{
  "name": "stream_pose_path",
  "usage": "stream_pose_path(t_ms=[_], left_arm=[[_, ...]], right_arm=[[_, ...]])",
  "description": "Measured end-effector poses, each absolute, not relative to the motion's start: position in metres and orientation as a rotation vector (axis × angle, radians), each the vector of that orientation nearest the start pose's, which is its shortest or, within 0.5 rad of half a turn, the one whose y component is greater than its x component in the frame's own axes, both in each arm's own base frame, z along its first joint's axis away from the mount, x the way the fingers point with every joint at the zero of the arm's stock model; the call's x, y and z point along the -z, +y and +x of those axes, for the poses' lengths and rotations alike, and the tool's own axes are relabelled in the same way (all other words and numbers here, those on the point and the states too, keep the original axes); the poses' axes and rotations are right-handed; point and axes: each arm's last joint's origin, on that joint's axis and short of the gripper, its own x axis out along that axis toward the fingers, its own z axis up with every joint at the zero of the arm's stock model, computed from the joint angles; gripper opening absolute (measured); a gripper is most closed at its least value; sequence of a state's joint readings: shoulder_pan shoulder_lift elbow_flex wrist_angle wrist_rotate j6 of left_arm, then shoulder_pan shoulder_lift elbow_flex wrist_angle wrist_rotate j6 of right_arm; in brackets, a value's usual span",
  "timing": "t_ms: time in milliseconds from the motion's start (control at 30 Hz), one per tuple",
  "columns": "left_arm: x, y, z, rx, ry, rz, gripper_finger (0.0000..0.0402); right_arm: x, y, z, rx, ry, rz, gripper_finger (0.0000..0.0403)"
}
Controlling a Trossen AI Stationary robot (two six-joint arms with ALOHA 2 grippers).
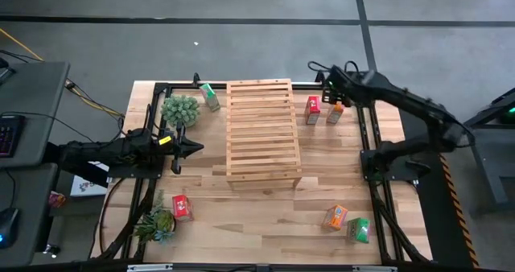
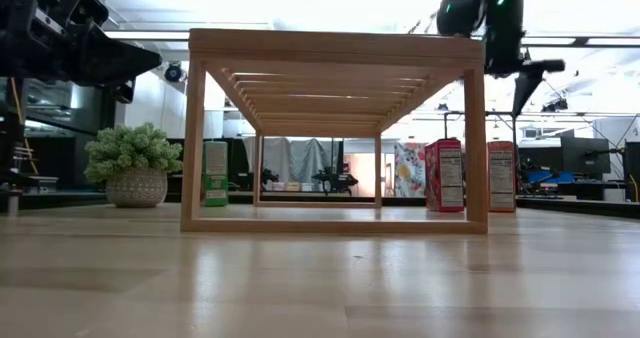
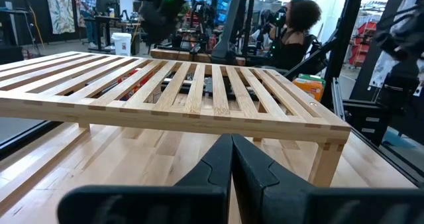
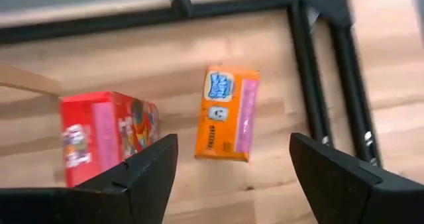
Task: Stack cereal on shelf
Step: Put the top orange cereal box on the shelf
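Note:
The light-wood slatted shelf [image 1: 261,131] stands on its legs in the middle of the table [image 2: 330,128]. A red cereal box [image 1: 313,109] and an orange one [image 1: 335,113] stand upright by its far right corner. My right gripper [image 1: 328,91] hovers open above them. In the right wrist view its fingers stand apart [image 4: 232,177] over the orange box [image 4: 227,112], with the red box [image 4: 106,134] beside it. A green box [image 1: 211,96] stands at the far left corner. Red [image 1: 181,208], orange [image 1: 335,216] and green [image 1: 358,228] boxes sit near the front edge. My left gripper [image 1: 193,149] is shut, left of the shelf [image 3: 185,91].
Two potted plants stand on the left side, one far [image 1: 179,109] and one near [image 1: 157,222]. A black frame [image 1: 366,143] runs around the tabletop. A person [image 3: 295,32] sits beyond the table in the left wrist view. Bare wood lies in front of the shelf [image 1: 257,216].

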State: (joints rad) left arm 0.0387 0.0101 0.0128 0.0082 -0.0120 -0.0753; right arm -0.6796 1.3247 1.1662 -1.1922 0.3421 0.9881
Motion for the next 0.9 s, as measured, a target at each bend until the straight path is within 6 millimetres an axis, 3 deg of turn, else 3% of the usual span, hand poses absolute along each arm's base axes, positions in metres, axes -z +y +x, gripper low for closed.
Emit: stream_pose_path(t_ms=[233, 433, 900], left_arm=[[-0.168, 0.004, 0.097, -0.05, -0.012, -0.075, 0.0], [-0.168, 0.004, 0.097, -0.051, -0.012, -0.075, 0.0], [-0.168, 0.004, 0.097, -0.05, -0.012, -0.075, 0.0]], right_arm=[[-0.264, -0.177, 0.176, 1.524, 0.939, 1.034, 0.0284], [-0.254, -0.183, 0.178, 1.55, 0.902, 1.017, 0.0284], [-0.212, -0.193, 0.163, 1.545, 0.806, 1.197, 0.0282]])
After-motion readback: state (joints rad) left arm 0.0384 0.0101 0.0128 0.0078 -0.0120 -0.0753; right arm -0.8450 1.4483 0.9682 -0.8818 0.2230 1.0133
